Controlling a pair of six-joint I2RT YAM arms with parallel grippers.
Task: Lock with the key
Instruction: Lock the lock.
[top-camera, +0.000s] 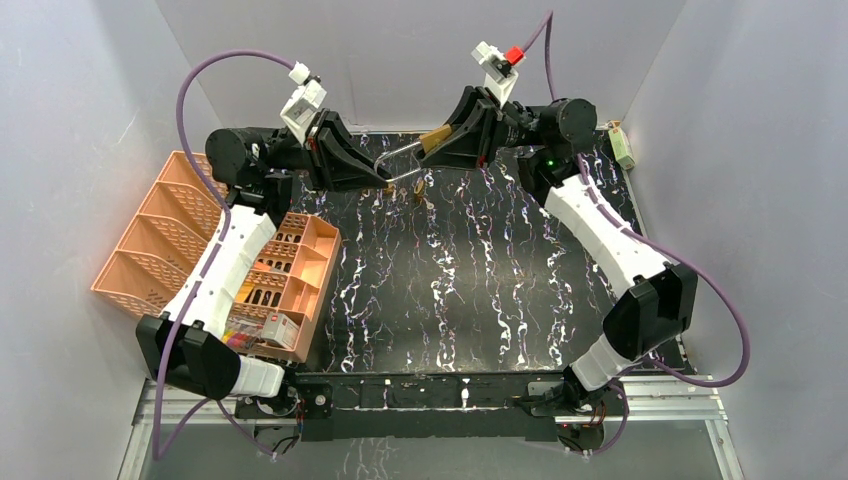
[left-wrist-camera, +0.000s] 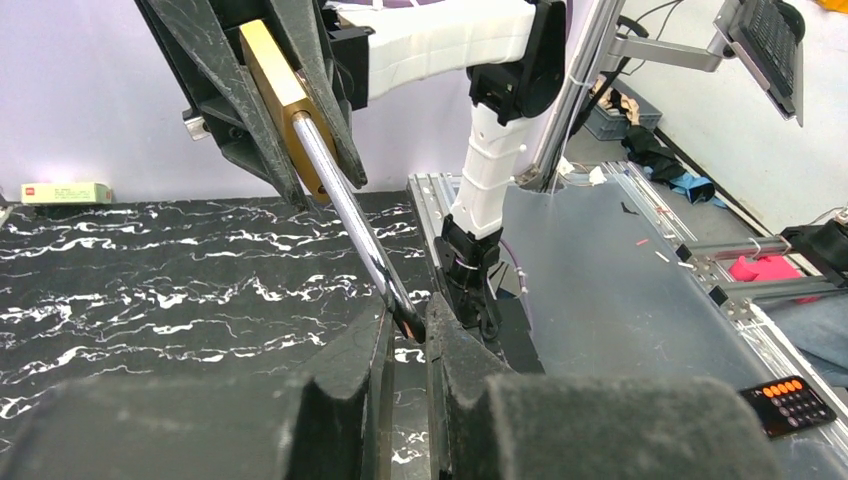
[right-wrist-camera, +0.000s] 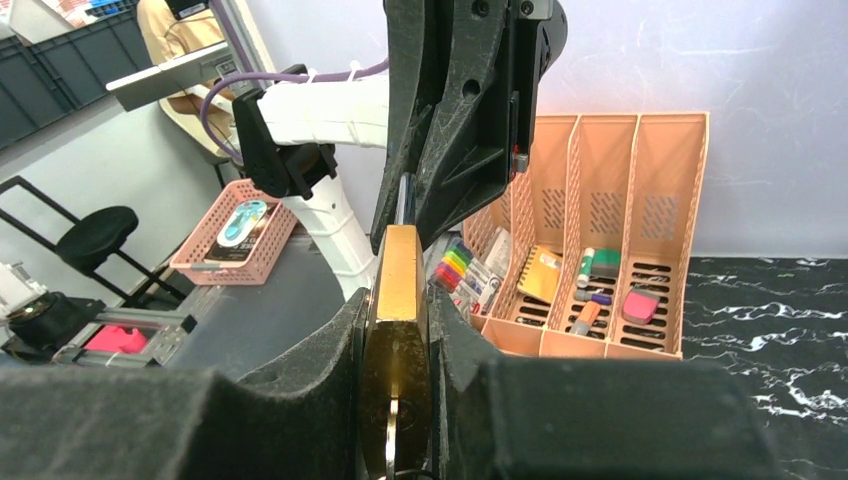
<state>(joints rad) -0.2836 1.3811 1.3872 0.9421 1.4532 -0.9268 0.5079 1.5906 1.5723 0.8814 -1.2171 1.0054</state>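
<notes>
Right pincer (right-wrist-camera: 400, 300) grasps the brass rectangular padlock (top-camera: 434, 139), upper centre; left pincer (left-wrist-camera: 408, 325) clenches its steel shackle (left-wrist-camera: 345, 205), best pushed squarely home.

Black white-veined worktop (top-camera: 470, 300), plain grey walls (top-camera: 400, 50) on three sides, black stool (right-wrist-camera: 95, 232) beyond, even light.

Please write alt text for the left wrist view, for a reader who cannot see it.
The left gripper, at the bottom of the view, pinches the end of a silver shackle. The shackle rises up and to the left into a brass padlock body, which the right gripper clamps above a black marbled table.
</notes>
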